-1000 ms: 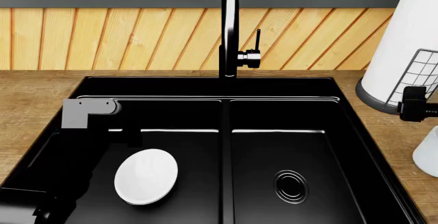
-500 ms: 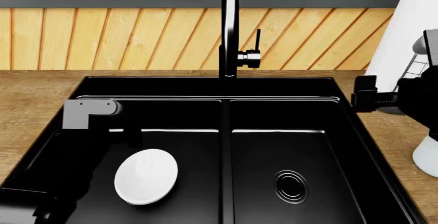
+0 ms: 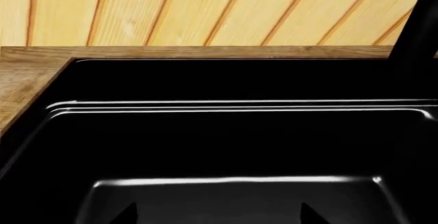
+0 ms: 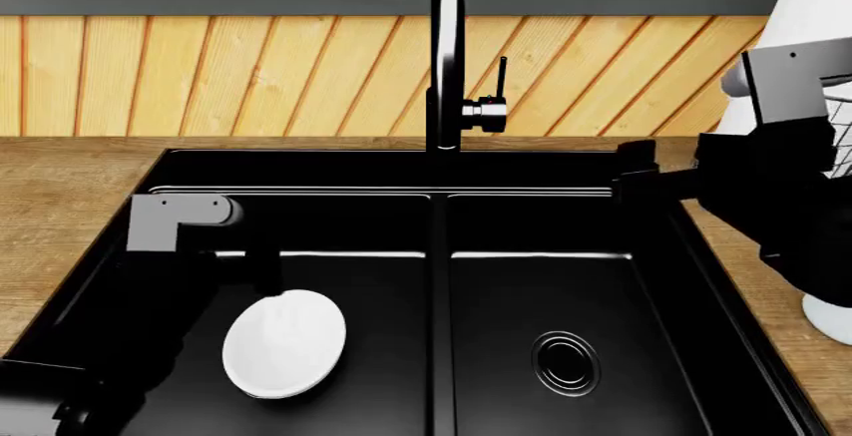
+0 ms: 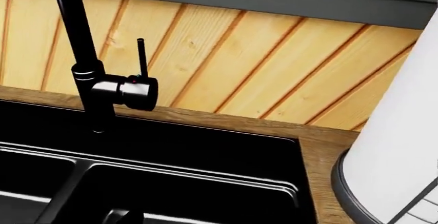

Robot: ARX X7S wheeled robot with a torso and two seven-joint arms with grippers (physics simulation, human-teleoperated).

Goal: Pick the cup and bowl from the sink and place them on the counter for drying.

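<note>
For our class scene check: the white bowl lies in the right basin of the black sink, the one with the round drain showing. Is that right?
Not quite. In the head view the bowl lies in the left basin of the sink, near the left arm. The right basin holds only the round drain. The rest stands.

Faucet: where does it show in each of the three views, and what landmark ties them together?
Head view: the faucet rises at top centre, behind the divider between the basins.
Right wrist view: it stands at the picture's left, with its lever handle beside it.
Left wrist view: only a dark upright strip at the far edge, probably the faucet; I cannot confirm.
Shared landmark: the slanted wood-plank backsplash behind the sink.
</note>
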